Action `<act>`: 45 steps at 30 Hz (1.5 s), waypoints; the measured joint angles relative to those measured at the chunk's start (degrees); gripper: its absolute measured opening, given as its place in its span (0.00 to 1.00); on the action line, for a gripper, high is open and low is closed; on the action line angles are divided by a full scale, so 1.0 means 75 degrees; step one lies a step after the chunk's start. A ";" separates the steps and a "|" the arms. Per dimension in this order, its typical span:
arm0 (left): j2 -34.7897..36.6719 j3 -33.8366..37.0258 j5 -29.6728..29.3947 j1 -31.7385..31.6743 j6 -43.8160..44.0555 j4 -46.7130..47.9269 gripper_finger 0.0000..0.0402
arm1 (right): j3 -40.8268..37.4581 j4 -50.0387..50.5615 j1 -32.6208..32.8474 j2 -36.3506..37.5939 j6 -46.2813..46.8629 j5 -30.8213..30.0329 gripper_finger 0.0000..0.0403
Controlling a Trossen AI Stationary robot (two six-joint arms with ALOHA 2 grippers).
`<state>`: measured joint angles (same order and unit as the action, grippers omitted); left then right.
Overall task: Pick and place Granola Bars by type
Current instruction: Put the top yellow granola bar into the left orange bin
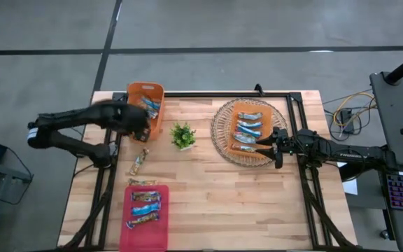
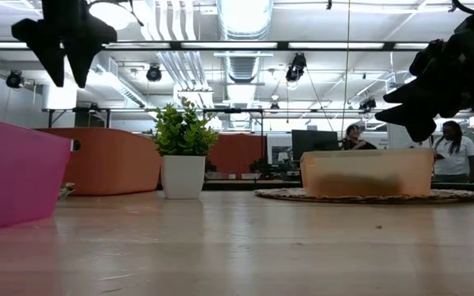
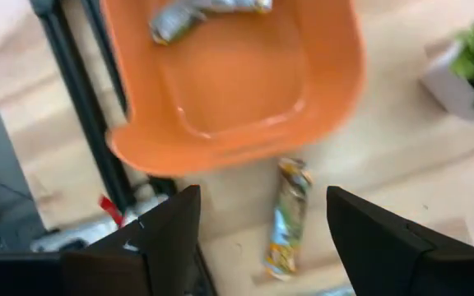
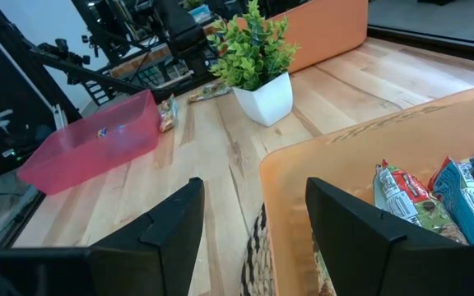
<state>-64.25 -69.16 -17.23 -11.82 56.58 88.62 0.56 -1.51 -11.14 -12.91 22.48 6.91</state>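
Granola bars lie in three containers and loose on the table. The orange bin (image 1: 147,105) (image 3: 237,82) holds silver-blue bars (image 3: 196,12). The pink bin (image 1: 145,213) (image 4: 97,144) holds several blue and tan bars. The orange tray (image 1: 249,129) (image 4: 369,189) on a wicker mat holds mixed bars (image 4: 434,197). One tan bar (image 1: 140,162) (image 3: 289,218) lies flat on the wood just near of the orange bin, and another (image 1: 142,182) lies by the pink bin's far rim. My left gripper (image 1: 142,131) (image 3: 262,238) hangs open above the first loose bar. My right gripper (image 1: 275,145) (image 4: 253,230) hovers open over the tray's near rim.
A small green plant in a white pot (image 1: 182,135) (image 2: 182,152) (image 4: 257,57) stands between the orange bin and the wicker mat (image 1: 222,140). Bare wood spreads across the table's middle and near right part. People sit in the room beyond the table.
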 joint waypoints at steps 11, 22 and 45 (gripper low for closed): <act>-0.1299 0.0007 0.0158 0.2479 0.3358 0.0075 0.61 | 0.0000 -0.0002 0.0000 0.0000 0.0000 -0.0002 0.50; -0.2373 0.0501 0.0183 0.3326 0.4752 0.0020 0.61 | 0.0000 -0.0002 0.0000 0.0000 0.0000 -0.0001 0.50; -0.2814 0.3213 0.0719 0.3390 0.4726 -0.2699 0.61 | 0.0000 0.0000 0.0000 0.0000 0.0000 0.0001 0.50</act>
<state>-85.36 -45.06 -11.84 13.61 92.03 68.38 0.56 -1.50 -11.14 -12.91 22.48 6.92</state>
